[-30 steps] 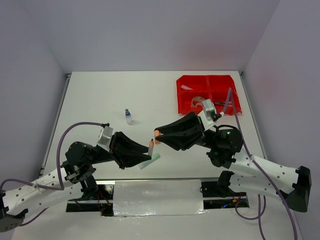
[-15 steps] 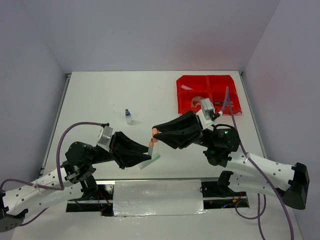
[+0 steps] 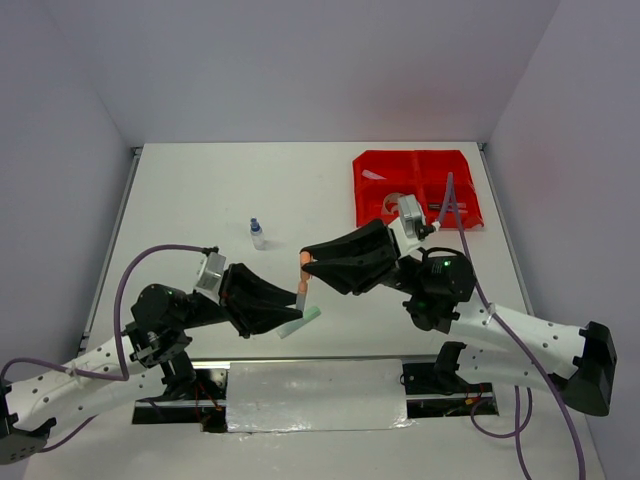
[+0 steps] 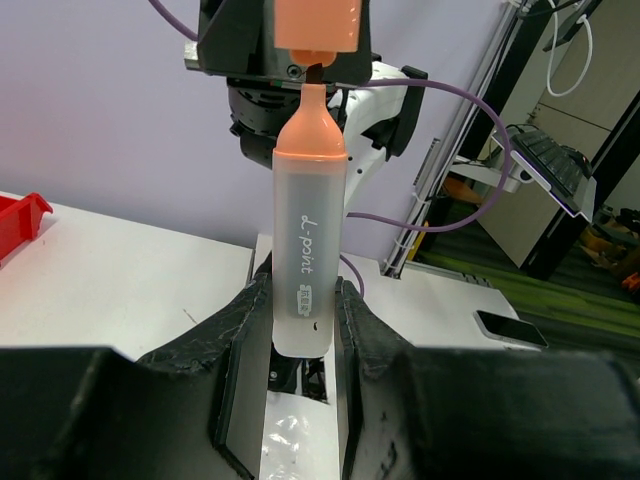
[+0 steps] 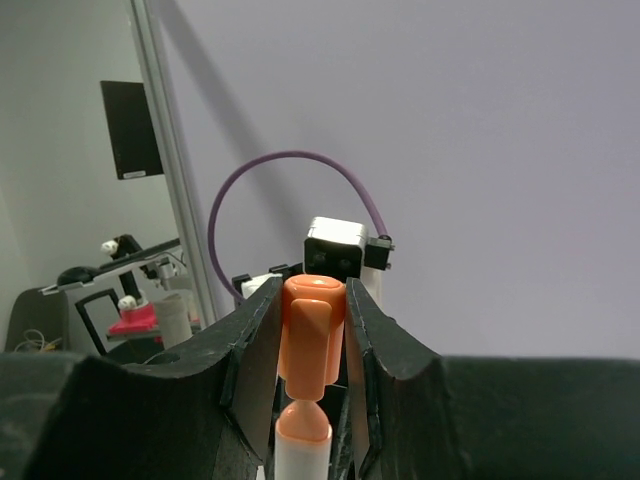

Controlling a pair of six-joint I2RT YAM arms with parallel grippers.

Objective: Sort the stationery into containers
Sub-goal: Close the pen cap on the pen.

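Note:
My left gripper (image 3: 297, 303) is shut on the frosted barrel of an orange-tipped highlighter (image 3: 301, 294) and holds it upright above the table. In the left wrist view, its fingers clamp the barrel's lower end (image 4: 305, 260). My right gripper (image 3: 310, 263) is shut on the highlighter's orange cap (image 3: 307, 262), held just over the tip. The dark nib still shows between the cap (image 4: 317, 25) and the tip. In the right wrist view the cap (image 5: 312, 335) sits between the fingers, with the tip (image 5: 302, 428) right below. The red containers (image 3: 452, 172) stand at the far right.
A green highlighter (image 3: 303, 321) lies on the table under the left gripper. A small blue-capped clear bottle (image 3: 258, 234) stands at centre left. A tape roll (image 3: 393, 203) lies in the near-left bin. A white strip covers the table's near edge (image 3: 315, 395).
My right gripper has moved left with the orange cap, closing onto the highlighter's tip. The left gripper and the barrel have hardly moved.

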